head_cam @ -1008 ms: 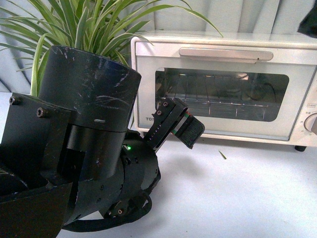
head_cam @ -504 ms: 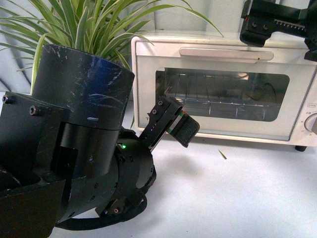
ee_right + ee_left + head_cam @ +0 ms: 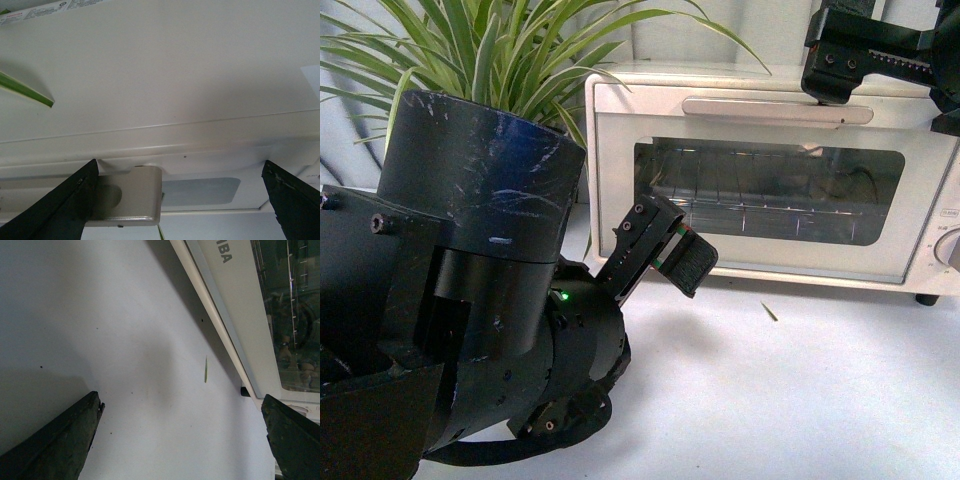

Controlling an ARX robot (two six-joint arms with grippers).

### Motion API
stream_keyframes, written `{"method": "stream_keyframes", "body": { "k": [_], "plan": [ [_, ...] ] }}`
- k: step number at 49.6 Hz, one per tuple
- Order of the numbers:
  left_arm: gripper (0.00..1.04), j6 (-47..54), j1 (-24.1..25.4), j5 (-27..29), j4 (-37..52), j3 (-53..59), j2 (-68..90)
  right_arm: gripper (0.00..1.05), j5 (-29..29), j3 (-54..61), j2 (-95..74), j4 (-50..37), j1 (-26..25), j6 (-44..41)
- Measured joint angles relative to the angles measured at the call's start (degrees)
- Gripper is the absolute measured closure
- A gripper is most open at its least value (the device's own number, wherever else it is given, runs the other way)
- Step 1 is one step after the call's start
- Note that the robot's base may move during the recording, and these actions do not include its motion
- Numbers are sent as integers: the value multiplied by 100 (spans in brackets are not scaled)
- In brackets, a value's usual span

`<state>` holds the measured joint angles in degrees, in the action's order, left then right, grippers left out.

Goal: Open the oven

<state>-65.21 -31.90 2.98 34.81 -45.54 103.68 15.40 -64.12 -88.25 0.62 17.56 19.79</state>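
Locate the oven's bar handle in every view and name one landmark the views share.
Front view: bar handle runs along the top of the door, above the window.
Left wrist view: not in it; only the door's lower part shows.
Right wrist view: one rounded end shows, against the door's top edge.
Shared landmark: the door's glass window.

Front faces oven (image 3: 760,190); both wrists near, sharing it.
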Motion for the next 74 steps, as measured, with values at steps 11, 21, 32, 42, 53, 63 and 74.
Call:
{"method": "stream_keyframes", "body": {
  "k": [11,21,32,42,53,63,74],
  "plan": [
    [7,-2,2,4,0,2,-2,9,-184,391,293,-157,33,-149],
    [7,-11,13,7,0,13,-9,9,-374,1115,750,-516,129,-179],
    [7,-44,39,7,0,42,-26,9,-597,1880,1158,-826,188,-177],
    [7,-46,42,7,2,57,-33,9,-820,2417,1416,-988,229,-173],
    [7,85,46,37,11,212,-155,9,-820,2739,1838,-898,332,-101],
    [7,415,61,109,-142,293,-254,9,-951,2813,2610,-669,396,149],
    [7,874,50,151,-260,387,-332,9,-1073,2813,3034,-511,295,284]
  ]
}}
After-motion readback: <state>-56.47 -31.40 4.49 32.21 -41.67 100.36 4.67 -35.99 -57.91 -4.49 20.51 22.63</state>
